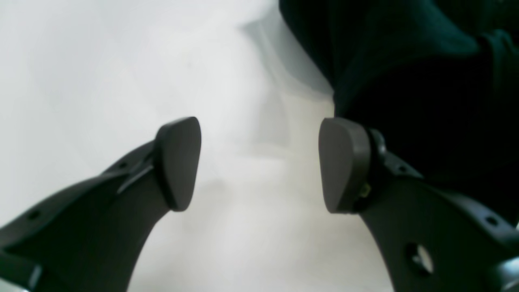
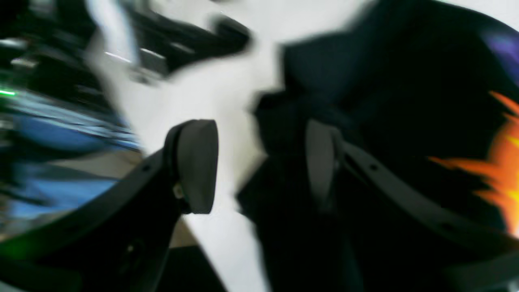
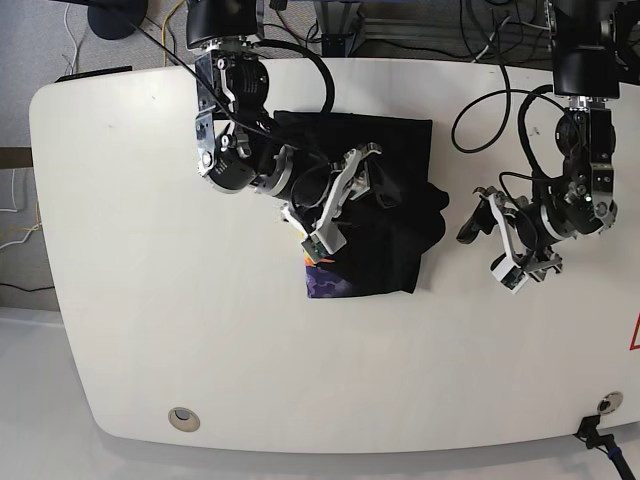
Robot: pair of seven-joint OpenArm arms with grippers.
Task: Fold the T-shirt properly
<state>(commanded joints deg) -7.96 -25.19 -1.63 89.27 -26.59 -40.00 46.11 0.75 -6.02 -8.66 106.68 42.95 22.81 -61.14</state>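
Note:
The black T-shirt [image 3: 385,210] lies bunched on the middle of the white table [image 3: 150,250], with a strip of purple print [image 3: 335,288] showing at its near edge. My right gripper [image 3: 345,200] hovers over the shirt's left part, open. In the blurred right wrist view one finger [image 2: 320,162] is over the dark cloth, the other [image 2: 198,166] over bare table, and the orange sun graphic [image 2: 502,162] shows at the right. My left gripper [image 3: 487,235] stands open just right of the shirt. The left wrist view has its fingers [image 1: 178,162] over bare table, with the T-shirt [image 1: 405,81] at upper right.
Black cables [image 3: 490,110] loop over the table's far right. A round metal grommet [image 3: 182,418] sits near the front left edge, another fitting [image 3: 603,405] near the front right corner. Floor and equipment lie beyond the table's far edge.

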